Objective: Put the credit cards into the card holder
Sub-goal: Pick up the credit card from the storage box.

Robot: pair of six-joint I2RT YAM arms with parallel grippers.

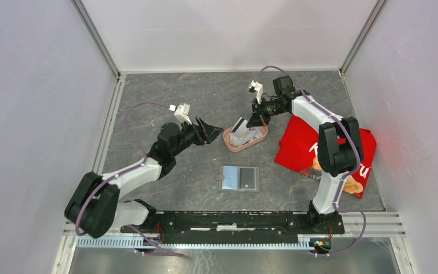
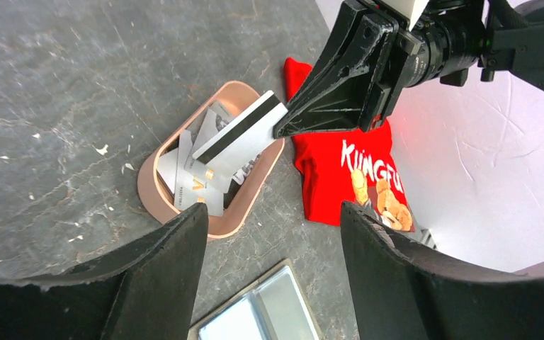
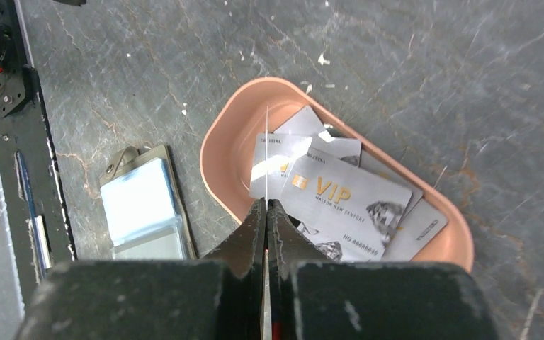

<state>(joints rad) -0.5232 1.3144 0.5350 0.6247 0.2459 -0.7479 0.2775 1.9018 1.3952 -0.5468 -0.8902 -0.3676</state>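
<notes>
Credit cards (image 3: 347, 198) lie heaped in the pink tray (image 3: 212, 152) mid-table, toward the far edge. Right gripper (image 3: 266, 209) pinches one card (image 2: 237, 138) edge-on above it. Left gripper (image 1: 214, 132) gapes wide just beside. Card holder (image 1: 239, 178) lies open by the near edge.

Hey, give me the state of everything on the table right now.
Card holder: open, lying flat.
Pink tray: holds several loose cards.
Right gripper: shut on one card, held over the pink tray.
Left gripper: open, empty.
Red bag: lying flat, printed side up.
</notes>
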